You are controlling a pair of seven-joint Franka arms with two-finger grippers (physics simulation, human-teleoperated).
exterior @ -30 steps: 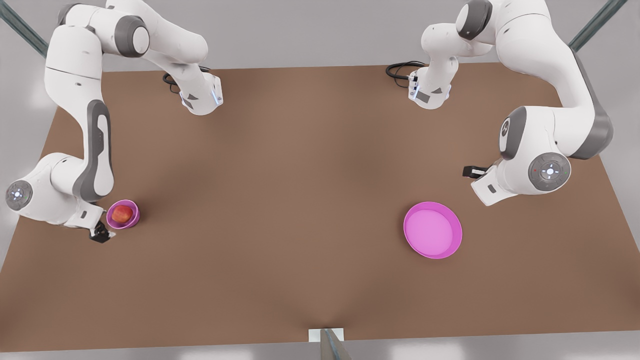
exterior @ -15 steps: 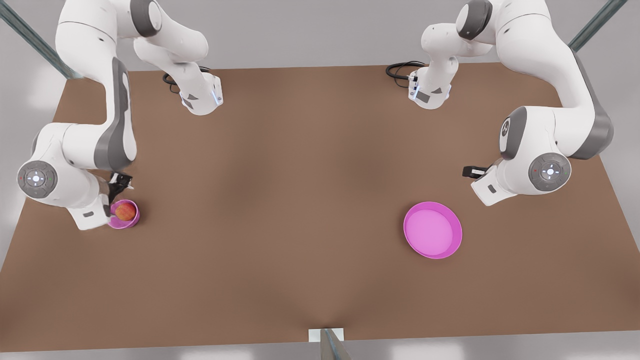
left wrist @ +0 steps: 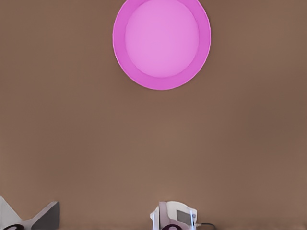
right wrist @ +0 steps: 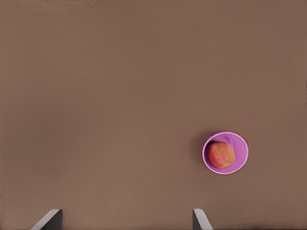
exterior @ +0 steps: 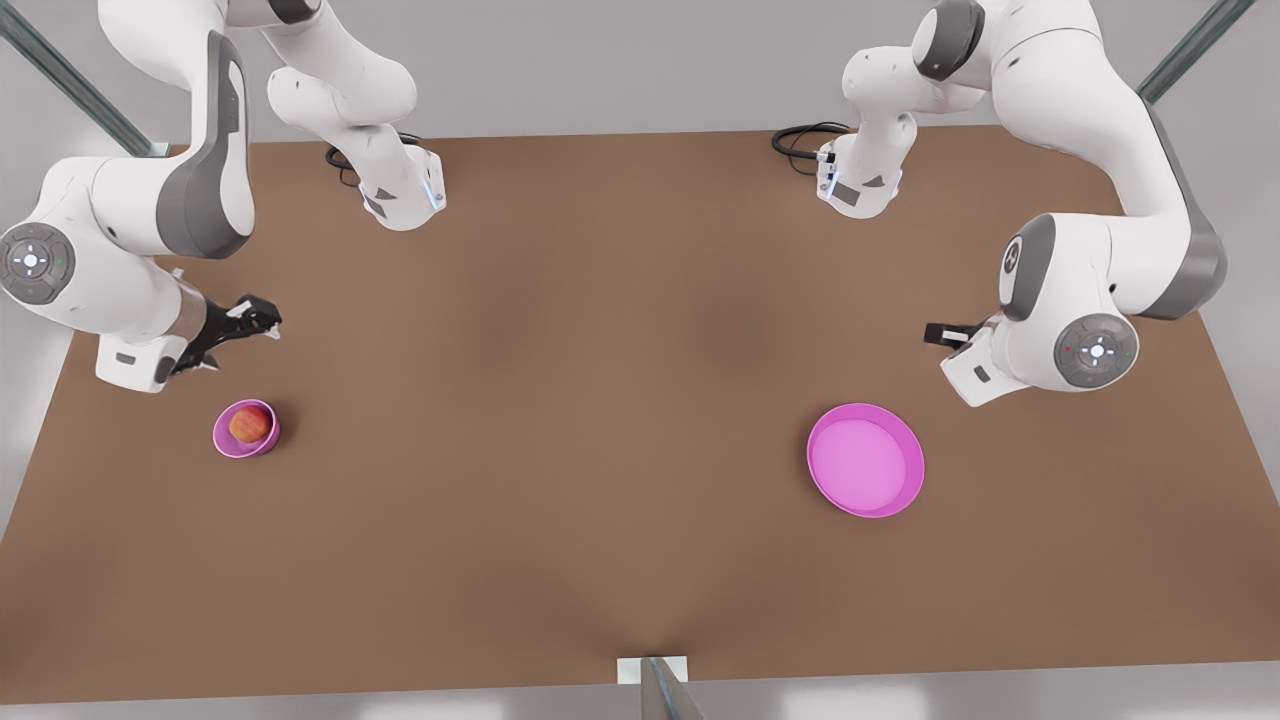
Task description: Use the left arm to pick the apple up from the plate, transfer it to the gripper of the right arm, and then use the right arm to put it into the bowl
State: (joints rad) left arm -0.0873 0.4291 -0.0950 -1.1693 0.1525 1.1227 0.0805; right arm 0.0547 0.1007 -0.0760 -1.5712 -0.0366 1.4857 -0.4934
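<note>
Apple [exterior: 251, 424]: sits inside the small pink bowl [exterior: 228, 441], on the front view's left; task appears done.
Plate [exterior: 900, 493]: bare, well apart on the front view's right.
Right gripper [exterior: 232, 328]: above the table beside the bowl, fingers spread, nothing held.
Left gripper [exterior: 938, 339]: waits near the plate; fingers open.
Advice: lift the right arm straight clear; avoid brushing the bowl's rim.

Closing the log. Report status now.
Right tool open, up beside bowl. Left tool open, waiting near plate. Apple sits in bowl. No obstruction seen.
</note>
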